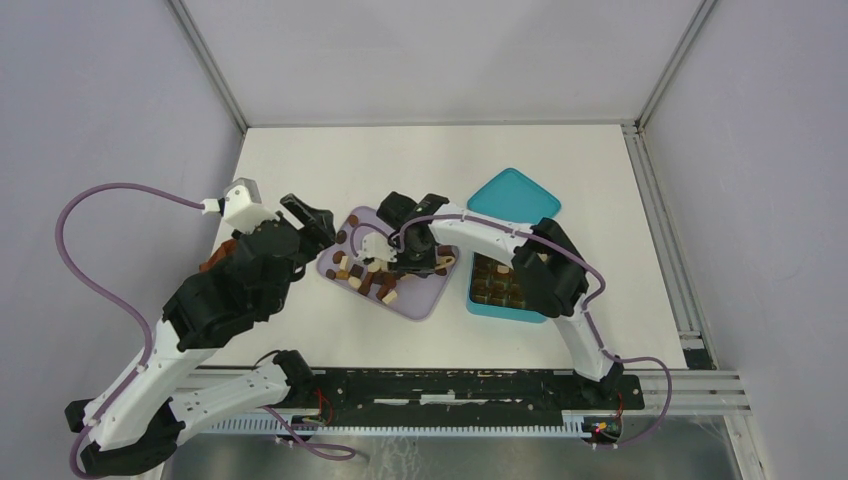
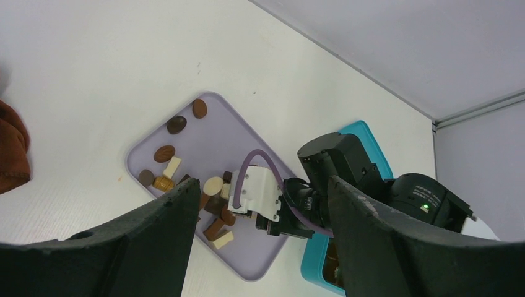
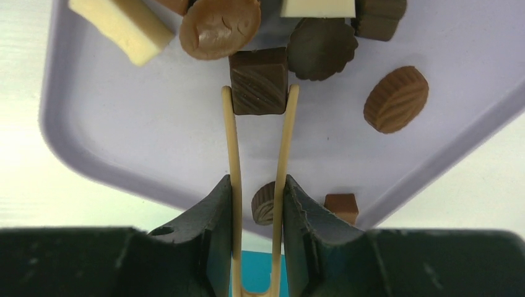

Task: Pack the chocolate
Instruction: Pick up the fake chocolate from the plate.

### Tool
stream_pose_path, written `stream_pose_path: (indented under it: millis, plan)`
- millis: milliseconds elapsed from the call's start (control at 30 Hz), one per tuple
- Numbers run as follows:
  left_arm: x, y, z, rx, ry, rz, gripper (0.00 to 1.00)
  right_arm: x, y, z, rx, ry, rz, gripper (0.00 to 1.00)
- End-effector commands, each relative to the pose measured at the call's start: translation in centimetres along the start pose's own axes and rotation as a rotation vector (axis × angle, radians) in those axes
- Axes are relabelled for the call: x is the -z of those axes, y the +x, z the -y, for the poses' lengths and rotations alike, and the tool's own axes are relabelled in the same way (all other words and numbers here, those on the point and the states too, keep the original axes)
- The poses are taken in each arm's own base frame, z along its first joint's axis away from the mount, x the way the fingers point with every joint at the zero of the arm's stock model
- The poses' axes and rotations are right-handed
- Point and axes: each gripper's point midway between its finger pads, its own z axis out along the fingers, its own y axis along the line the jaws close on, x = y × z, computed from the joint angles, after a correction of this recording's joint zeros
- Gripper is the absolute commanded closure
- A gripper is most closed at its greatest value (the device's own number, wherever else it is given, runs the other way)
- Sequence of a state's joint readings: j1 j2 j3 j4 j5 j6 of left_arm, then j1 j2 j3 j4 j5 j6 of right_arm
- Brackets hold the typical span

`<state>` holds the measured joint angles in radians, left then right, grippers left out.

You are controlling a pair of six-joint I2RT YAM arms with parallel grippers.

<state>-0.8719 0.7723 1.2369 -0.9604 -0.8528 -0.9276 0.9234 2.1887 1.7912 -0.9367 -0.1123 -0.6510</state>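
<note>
Several small chocolate pieces (image 1: 365, 280), dark, mid brown and cream, lie on a lilac tray (image 1: 425, 300). My right gripper (image 3: 255, 189) is shut on cream tongs (image 3: 234, 154), and the tong tips pinch a dark square chocolate (image 3: 259, 81) resting on the tray (image 3: 124, 124). Seen from above, the right gripper (image 1: 410, 262) hangs over the tray's middle. My left gripper (image 1: 315, 225) stands open at the tray's left edge with nothing between its fingers. The left wrist view shows it (image 2: 260, 185) above the chocolates (image 2: 176, 125). The teal box (image 1: 480, 305) to the right holds a few pieces.
The teal lid (image 1: 513, 195) lies behind the box. A rust-brown cloth lump (image 1: 215, 262) sits left of the left arm, also visible as cloth (image 2: 12, 148) at the left wrist view's edge. Metal frame rails border the white table.
</note>
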Motion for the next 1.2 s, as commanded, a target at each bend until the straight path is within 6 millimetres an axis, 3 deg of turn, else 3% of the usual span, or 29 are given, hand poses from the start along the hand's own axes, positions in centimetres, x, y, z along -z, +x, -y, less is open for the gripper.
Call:
stream_pose_path:
  millis: [0,200,400,700,867,1167]
  plan:
    - [-0.1,-0.5,1.1,0.068,0.026,0.016,0.2,4.6,-1.6,0.5,-0.024,0.023,0.137,0.8]
    - [0.1,-0.9,2.0,0.113,0.069,0.017,0.19,6.5,-1.2,0.0,-0.05,-0.016,0.211,0.8]
    - [1.1,-2.5,3.7,0.232,0.192,0.059,0.18,9.1,-0.9,-0.2,-0.062,-0.015,0.28,0.81]
    - [1.9,-2.6,4.0,0.367,0.305,0.087,0.07,13.1,1.0,-0.5,-0.086,0.012,0.377,0.81]
    - [0.9,-0.2,4.7,0.378,0.319,0.033,0.04,15.5,4.6,-0.2,-0.15,0.054,0.425,0.81]
    - [-2.4,7.0,7.8,0.245,0.308,-0.162,0.05,16.9,15.2,-0.5,-0.375,0.129,0.39,0.81]
